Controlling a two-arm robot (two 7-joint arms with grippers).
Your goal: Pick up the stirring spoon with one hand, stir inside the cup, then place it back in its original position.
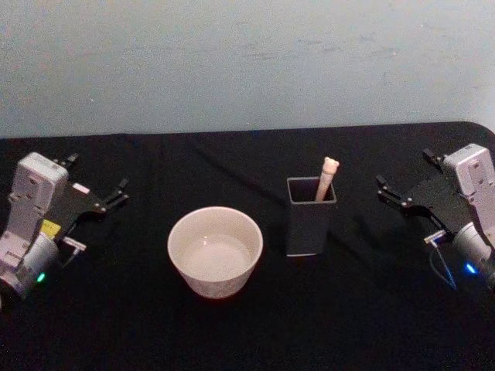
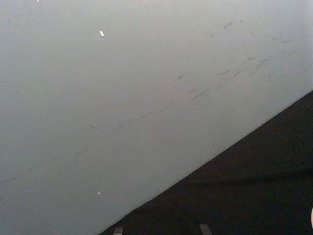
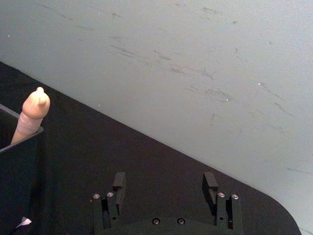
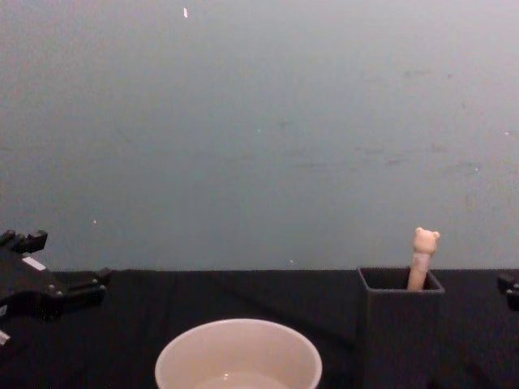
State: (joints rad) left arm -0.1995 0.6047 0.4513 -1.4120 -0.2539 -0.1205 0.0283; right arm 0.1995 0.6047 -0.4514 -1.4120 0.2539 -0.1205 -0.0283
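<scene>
The spoon [image 1: 327, 176] stands upright in the dark grey square holder [image 1: 311, 222]. Only its beige handle and the small bear head show above the rim, leaning against the far corner.

The right gripper [image 1: 404, 170] hovers over the black table [image 1: 363, 325] on the holder's right side, near it but not touching. Its fingers are spread wide apart with nothing between them. In the right wrist view, the two black fingers [image 3: 119, 182] point toward the wall [image 3: 195, 58], and the spoon's handle [image 3: 33, 111] and the holder's edge [image 3: 19, 166] sit off to one side of the gripper [image 3: 165, 188], clear of the gap.

The cream cup [image 1: 215, 251] sits just beside the holder, on the side away from the right gripper, and the two do not touch. It lies between the two grippers.

The left gripper [image 1: 99, 174] hangs over the table beyond the cup, well apart from the spoon. Its fingers are also spread and hold nothing.

In the chest view, the bear head [image 4: 425, 241] rises above the holder [image 4: 401, 324], with the left gripper [image 4: 69, 263] far off on the other side of the cup [image 4: 238, 356].
</scene>
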